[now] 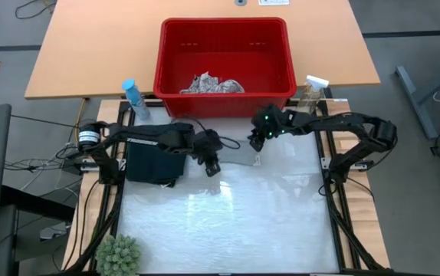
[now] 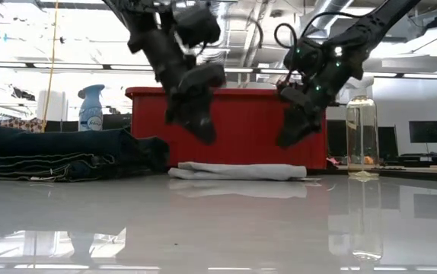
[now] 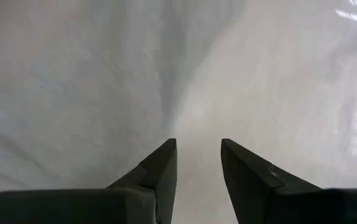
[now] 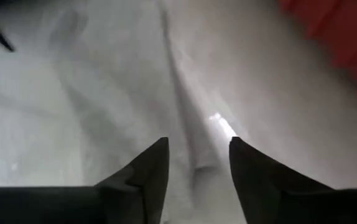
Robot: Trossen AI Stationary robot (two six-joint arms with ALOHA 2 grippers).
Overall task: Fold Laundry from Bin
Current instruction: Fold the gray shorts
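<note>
From my seat the biggest thing is the white table (image 1: 228,222), glossy enough that reflections blur much of what lies on it. Next is the red bin (image 1: 224,57) at the far edge, its base hidden in the low view behind cloth and arms. Inside it I see a crumpled white cloth with grey leaf print (image 1: 212,84), bunched against the near wall; how much more sits under it I cannot tell.

The dark trousers (image 2: 59,156) lie folded in a flat stack on the table's left side, partly covered from above by the left arm, and cut off at the low view's left edge. The small grey cloth (image 2: 237,170) lies folded flat just in front of the bin, between the two grippers. From above it nearly vanishes against the table, and I can only guess at its outline there.

The left gripper (image 1: 211,165) hangs above the table beside the trousers, fingers parted with nothing between them. The right gripper (image 1: 257,142) hangs over the grey cloth's end near the bin; its jaws are apart and empty, with a fold of pale cloth below them.

A blue spray bottle (image 1: 133,98) stands left of the bin, a clear one (image 1: 312,90) to the right. A green plant (image 1: 119,254) sits at the near left corner, partly cropped.
</note>
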